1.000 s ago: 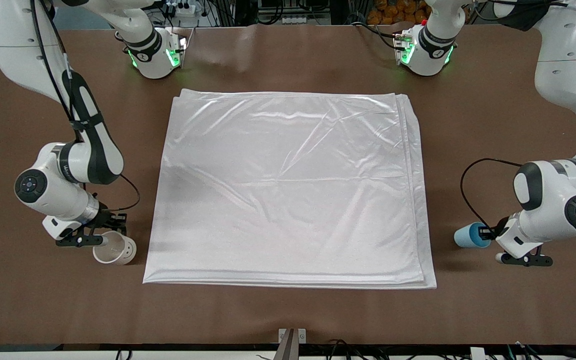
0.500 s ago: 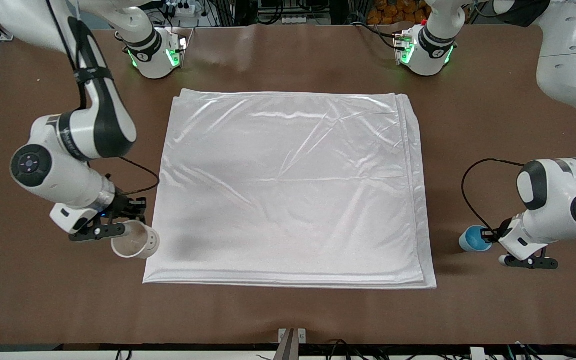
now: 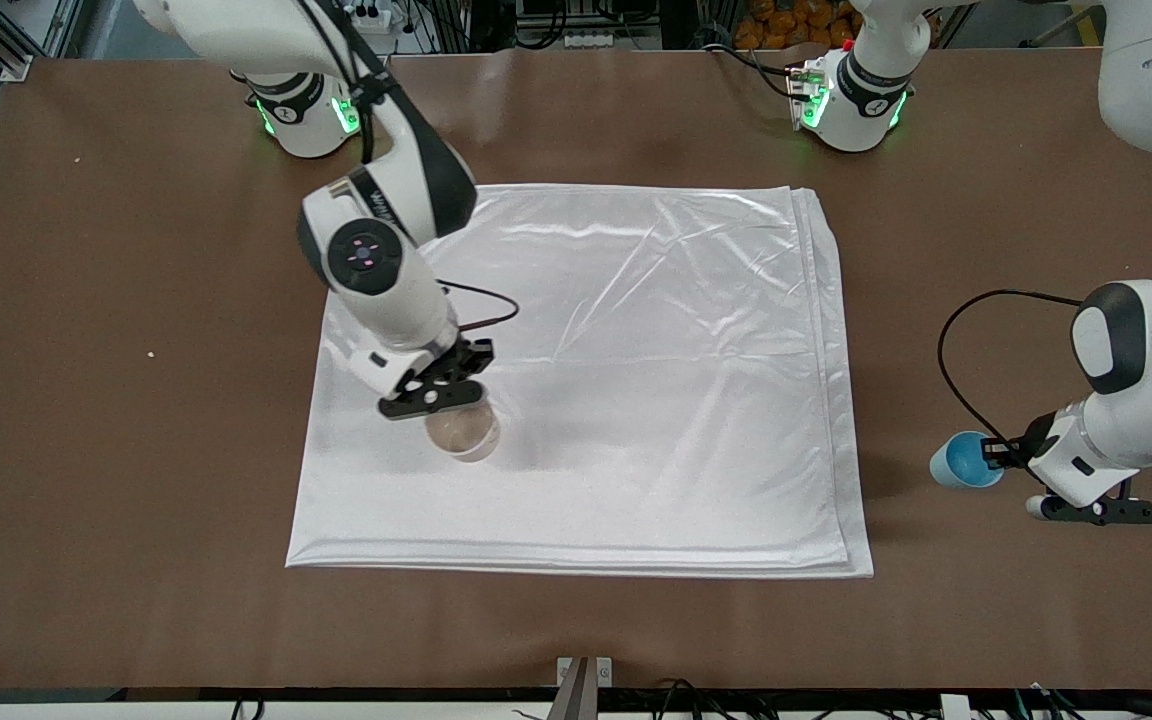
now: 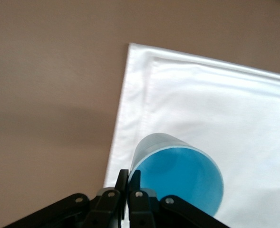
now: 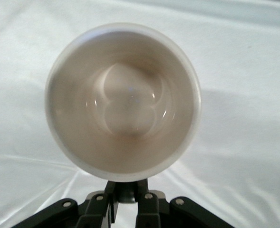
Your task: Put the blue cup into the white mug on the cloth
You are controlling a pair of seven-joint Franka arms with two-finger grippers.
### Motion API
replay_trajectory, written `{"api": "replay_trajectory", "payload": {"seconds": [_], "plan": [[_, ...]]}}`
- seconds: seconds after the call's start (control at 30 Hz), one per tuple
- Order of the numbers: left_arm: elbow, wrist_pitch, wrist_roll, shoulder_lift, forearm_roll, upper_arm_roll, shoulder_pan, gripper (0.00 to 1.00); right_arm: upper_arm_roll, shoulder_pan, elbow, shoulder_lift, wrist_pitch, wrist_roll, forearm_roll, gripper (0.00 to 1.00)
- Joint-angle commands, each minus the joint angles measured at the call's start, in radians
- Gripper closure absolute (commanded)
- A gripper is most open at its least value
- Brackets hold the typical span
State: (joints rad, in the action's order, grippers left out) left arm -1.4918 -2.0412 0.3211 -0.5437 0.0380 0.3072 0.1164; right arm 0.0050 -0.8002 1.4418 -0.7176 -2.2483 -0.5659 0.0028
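Wrist views show fingers (image 5: 125, 199) pinching white mug (image 5: 123, 99), blue cup (image 4: 178, 175).

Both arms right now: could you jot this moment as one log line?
right tool: shut on white mug, over cloth | left tool: shut on blue cup, above table beside cloth

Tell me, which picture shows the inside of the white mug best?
The right wrist view: it looks straight down into the white mug, empty inside. The front view shows only part of the white mug under the right gripper. The left wrist view misses it.
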Motion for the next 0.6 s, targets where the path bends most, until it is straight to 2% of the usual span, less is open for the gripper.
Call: {"api": "replay_trajectory", "payload": {"seconds": [0.0,0.27,0.57], "plan": [[-0.016,0.012,0.122,0.021,-0.020,0.047,-0.014,1.00,-0.003,-0.025,-0.054,-0.062,-0.042,-0.029,-0.024,1.00],[-0.015,0.012,0.269,0.014,-0.020,0.059,-0.102,1.00,-0.003,-0.045,-0.075,-0.097,-0.063,-0.029,-0.024,0.99],[-0.015,0.012,0.366,0.019,-0.020,0.059,-0.156,1.00,-0.003,-0.051,-0.075,-0.111,-0.065,-0.029,-0.026,0.78]]}}
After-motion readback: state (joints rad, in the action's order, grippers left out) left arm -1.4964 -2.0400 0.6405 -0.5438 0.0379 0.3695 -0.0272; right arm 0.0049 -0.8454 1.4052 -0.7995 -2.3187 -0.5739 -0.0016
